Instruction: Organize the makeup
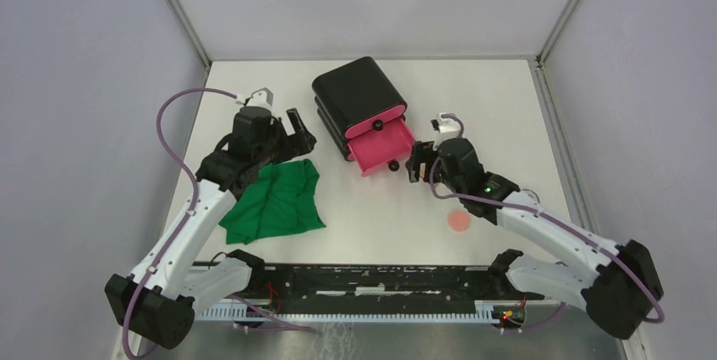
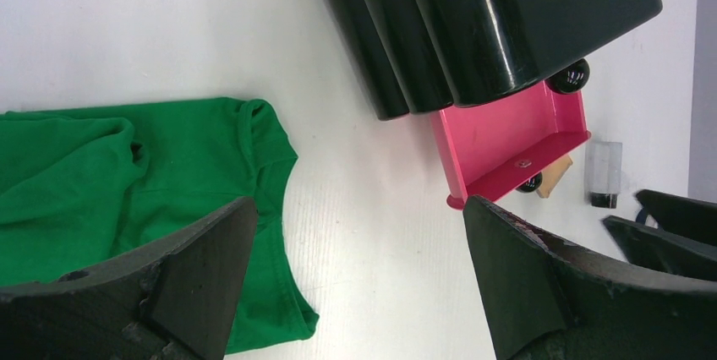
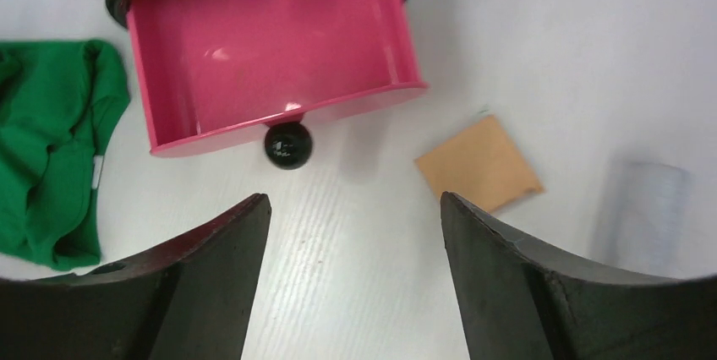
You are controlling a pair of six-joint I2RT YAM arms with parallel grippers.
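The right arm's fingers [image 3: 203,284], spread wide and empty, hover before the open pink plastic drawer [image 3: 254,64], and the flat tan square pad [image 3: 478,166] lies on the white worktop [image 3: 550,30] just ahead and rightward in the wrist view, nearest this arm.

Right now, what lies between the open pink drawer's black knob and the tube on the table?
The tan square pad lies flat between the knob and the tube, touching neither; the right wrist view shows it.

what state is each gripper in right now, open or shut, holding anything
left gripper: open, holding nothing
right gripper: open, holding nothing
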